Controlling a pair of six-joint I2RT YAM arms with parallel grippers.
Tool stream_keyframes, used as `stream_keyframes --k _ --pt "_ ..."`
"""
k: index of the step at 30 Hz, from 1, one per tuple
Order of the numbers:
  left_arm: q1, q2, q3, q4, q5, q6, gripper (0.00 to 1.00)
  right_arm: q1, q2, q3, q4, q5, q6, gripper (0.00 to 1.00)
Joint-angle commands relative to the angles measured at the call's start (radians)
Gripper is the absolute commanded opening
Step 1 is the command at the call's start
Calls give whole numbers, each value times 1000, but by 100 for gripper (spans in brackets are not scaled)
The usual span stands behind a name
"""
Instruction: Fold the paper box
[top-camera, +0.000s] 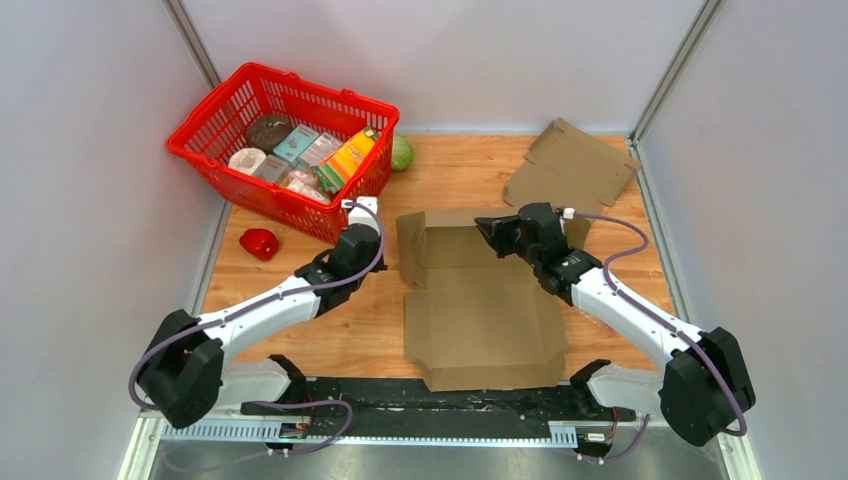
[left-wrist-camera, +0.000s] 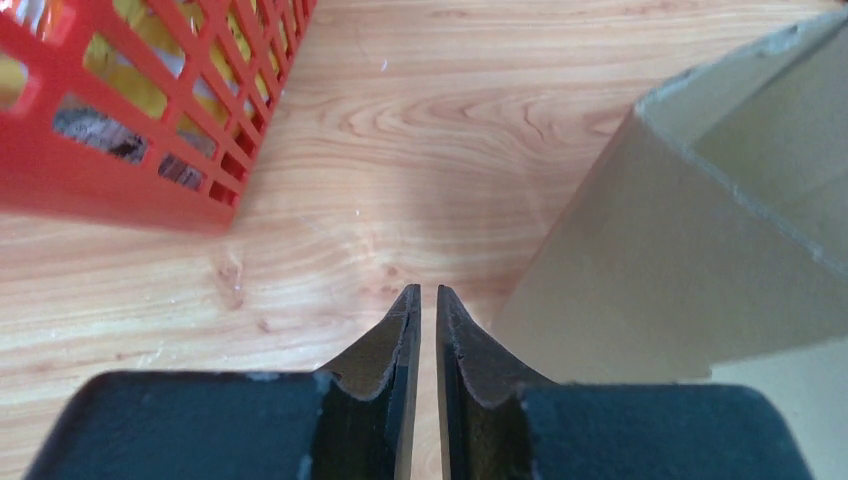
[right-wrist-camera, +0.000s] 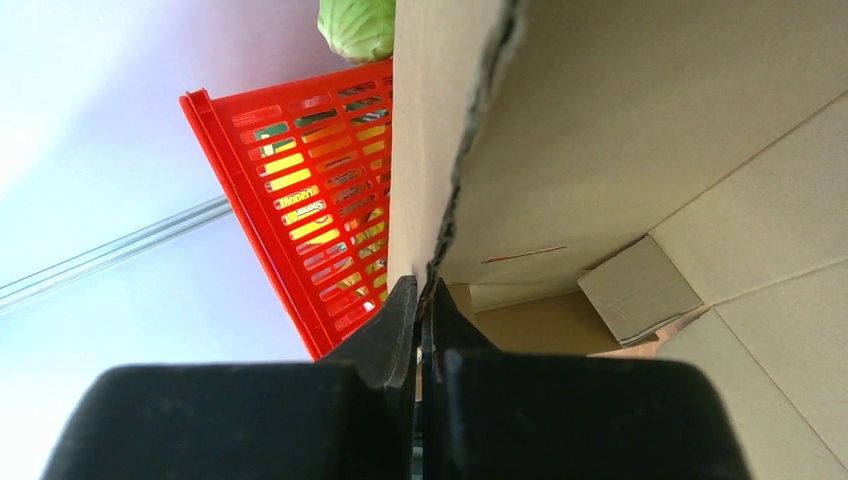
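The brown paper box (top-camera: 470, 300) lies partly unfolded in the middle of the table, its far walls raised. My right gripper (top-camera: 490, 232) is shut on the upper edge of the box's far wall; the wrist view shows the wall's edge (right-wrist-camera: 445, 180) pinched between the fingers (right-wrist-camera: 400, 310). My left gripper (top-camera: 362, 212) sits just left of the box, near the basket. Its jaws are nearly together with nothing between them (left-wrist-camera: 428, 300). The box's left wall (left-wrist-camera: 650, 260) stands right beside it.
A red basket (top-camera: 215, 155) with several groceries stands at the back left, close to my left gripper (left-wrist-camera: 120, 190). A green cabbage (top-camera: 402, 153) sits behind the box. A red pepper (top-camera: 259, 243) lies left. A second flat cardboard blank (top-camera: 570, 165) lies back right.
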Motion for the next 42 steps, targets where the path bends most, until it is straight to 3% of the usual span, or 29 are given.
stream_keyframes --k 1,7,10,14,17,25,30,42 --pt "1 92 99 91 -66 51 19 5 -12 -12 -60 12 -16 1" --pt "3 208 171 134 -14 60 19 6 1 -11 -49 -5 -8 0" --pt "3 190 134 203 128 96 19 6 0 -12 -43 -5 -10 0" --pt "1 151 -12 506 391 149 19 6 -8 -21 -35 -10 -20 0" --pt "-3 150 -40 557 498 157 19 8 -18 -32 -26 -13 -23 0" --pt "-20 194 -34 563 492 146 19 17 -64 -104 9 -1 -55 0" --pt "-23 160 -106 586 484 136 27 15 -124 -173 55 38 -151 1" --pt "-103 98 -155 623 515 186 38 15 -138 -195 89 25 -145 1"
